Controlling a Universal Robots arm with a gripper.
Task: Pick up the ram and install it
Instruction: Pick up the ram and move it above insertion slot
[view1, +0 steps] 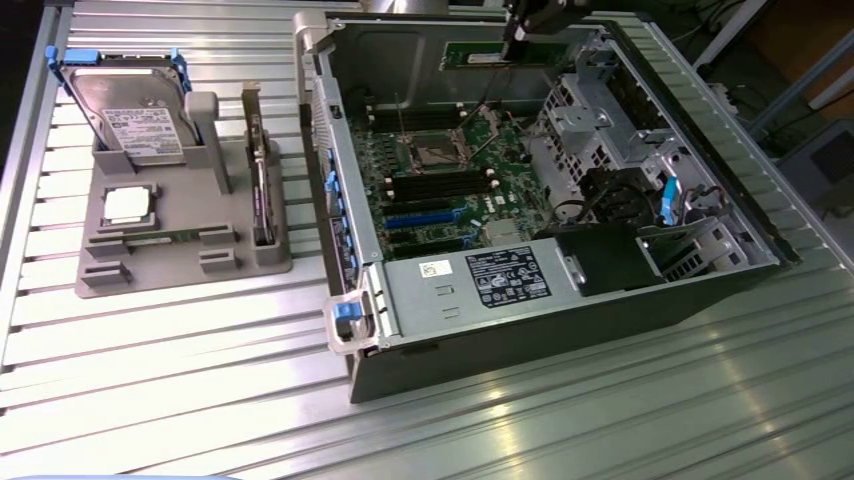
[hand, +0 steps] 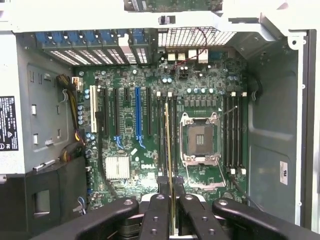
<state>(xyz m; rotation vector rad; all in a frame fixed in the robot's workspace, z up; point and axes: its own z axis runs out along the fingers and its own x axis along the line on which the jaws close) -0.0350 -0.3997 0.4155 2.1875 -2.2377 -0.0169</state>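
Observation:
My gripper hangs over the far end of the open computer case, shut on the ram, a narrow green stick held level above the motherboard. In the wrist view the ram shows edge-on as a thin line running out from between the black fingers. It hangs above the black memory slots just beside the empty silver processor socket. A second bank of slots lies on the socket's other side. The ram is still above the board, clear of the slots.
A grey holder stands at the exterior view's left. It carries a silver hard drive with a blue bracket, a square processor chip and another upright stick. The case's power supply and drive cage wall in the board.

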